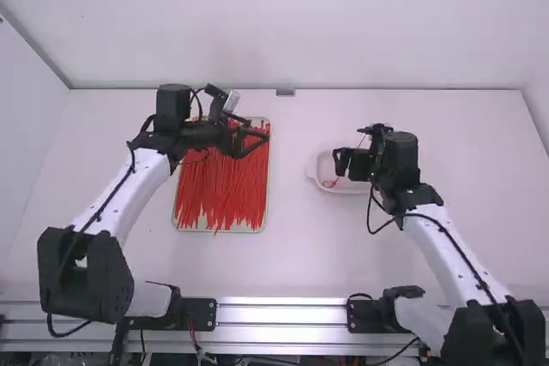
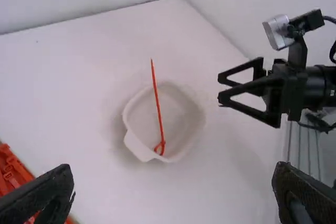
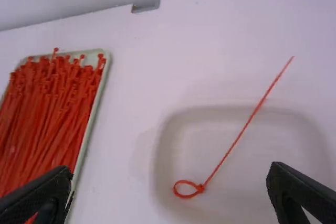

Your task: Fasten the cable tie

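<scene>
A looped red cable tie point(image 3: 231, 142) lies in a small white dish point(image 3: 163, 145), its loop on the dish floor and its tail reaching out over the rim. My right gripper point(image 1: 340, 163) is open, high above the dish point(image 1: 314, 169) with the tie point(image 1: 329, 183) in it. My left gripper point(image 1: 250, 139) is open too, over the far end of the tray point(image 1: 266, 199) of loose red ties point(image 1: 219, 186). In the left wrist view, the tie point(image 2: 157, 103) rests in the dish point(image 2: 181, 121), the right gripper point(image 2: 220, 90) stands open beside it, and my left gripper point(image 2: 172, 174) holds nothing.
The tray of several red ties point(image 3: 44, 114) lies left of the dish with bare white table between them. White walls close in the back and the left side. A small grey bracket point(image 1: 285, 92) sits at the back edge.
</scene>
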